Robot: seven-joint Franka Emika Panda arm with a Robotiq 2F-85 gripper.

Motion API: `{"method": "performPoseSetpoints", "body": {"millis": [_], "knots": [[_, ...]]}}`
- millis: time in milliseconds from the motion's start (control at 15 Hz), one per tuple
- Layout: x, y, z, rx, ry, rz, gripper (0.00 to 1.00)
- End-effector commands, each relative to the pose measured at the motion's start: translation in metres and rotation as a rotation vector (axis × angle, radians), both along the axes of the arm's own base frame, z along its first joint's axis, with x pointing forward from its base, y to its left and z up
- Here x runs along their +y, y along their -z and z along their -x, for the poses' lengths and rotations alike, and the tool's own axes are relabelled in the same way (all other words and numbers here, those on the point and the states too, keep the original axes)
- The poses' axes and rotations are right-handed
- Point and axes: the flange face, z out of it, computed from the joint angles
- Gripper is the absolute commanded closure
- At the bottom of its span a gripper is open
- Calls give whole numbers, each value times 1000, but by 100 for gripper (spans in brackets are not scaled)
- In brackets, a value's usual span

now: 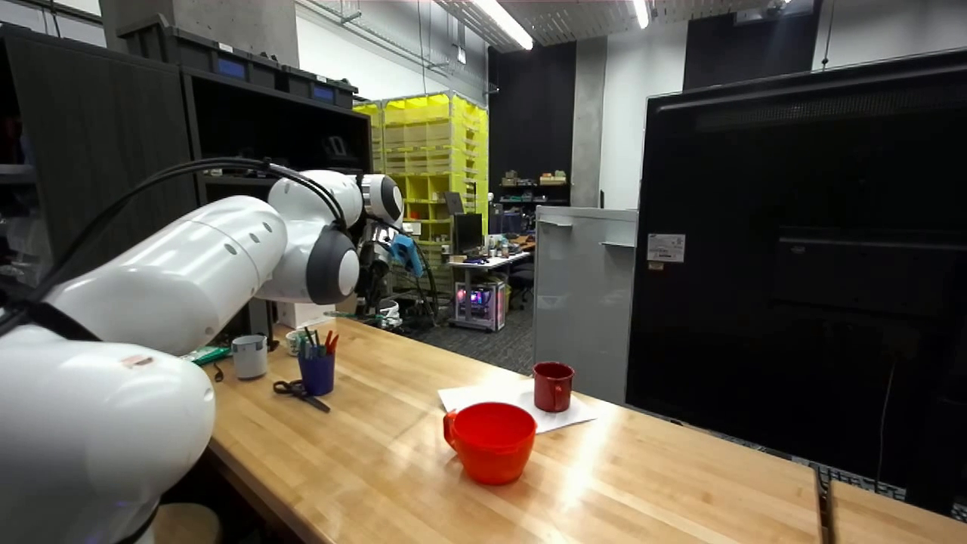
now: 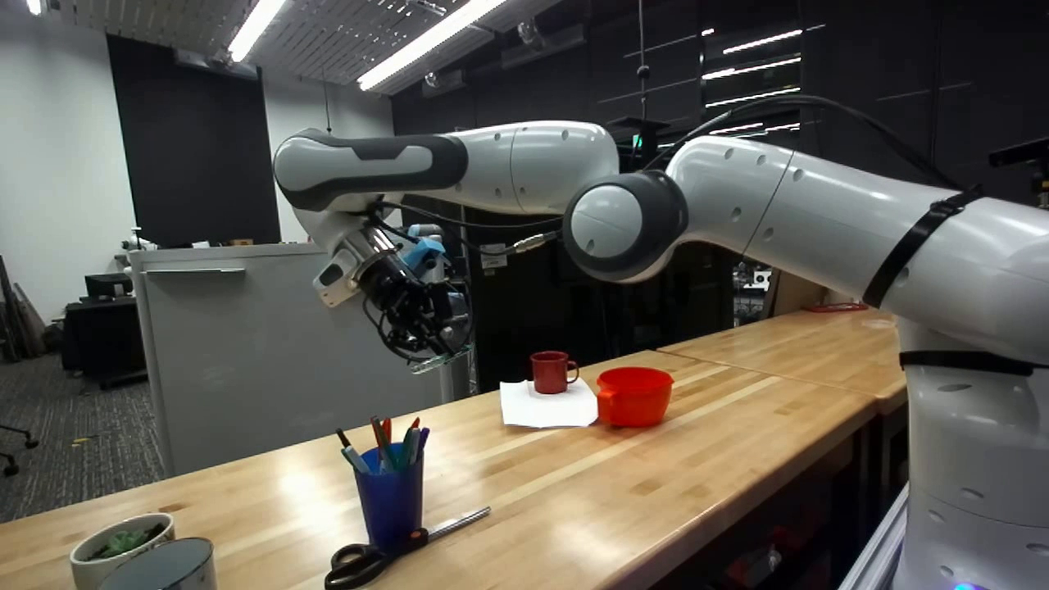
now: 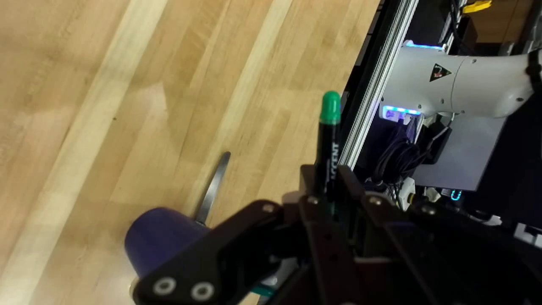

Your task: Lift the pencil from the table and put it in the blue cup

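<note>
A slim black pencil [image 3: 328,135] with a green end and white lettering is held in my gripper [image 3: 327,180], whose fingers are shut on it in the wrist view. In an exterior view the gripper [image 2: 438,344] is in the air above the table, with the pencil [image 2: 442,359] nearly level at its tips. The blue cup [image 2: 391,500] stands upright on the table with several pens in it. It also shows in an exterior view [image 1: 316,372] and in the wrist view [image 3: 163,239], partly behind the gripper. The gripper is apart from the cup and higher.
Black-handled scissors [image 2: 369,561] lie against the cup's base. A grey mug [image 1: 249,357] and a small potted plant [image 2: 123,541] stand near it. A red bowl [image 1: 495,453] and a dark red cup [image 1: 553,389] on white paper [image 1: 472,397] stand farther along the table.
</note>
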Motion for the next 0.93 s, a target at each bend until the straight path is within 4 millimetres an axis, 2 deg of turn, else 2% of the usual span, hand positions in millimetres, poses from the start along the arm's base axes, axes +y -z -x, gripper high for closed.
{"method": "performPoseSetpoints", "body": {"millis": [0,200,533,600,867], "knots": [[5,2,3,3,-7,-3,87],[15,8,7,9,-18,-1,87],[13,5,5,4,-15,-3,87],[13,5,5,4,-15,-3,97],[23,0,5,-59,-64,10,97]]}}
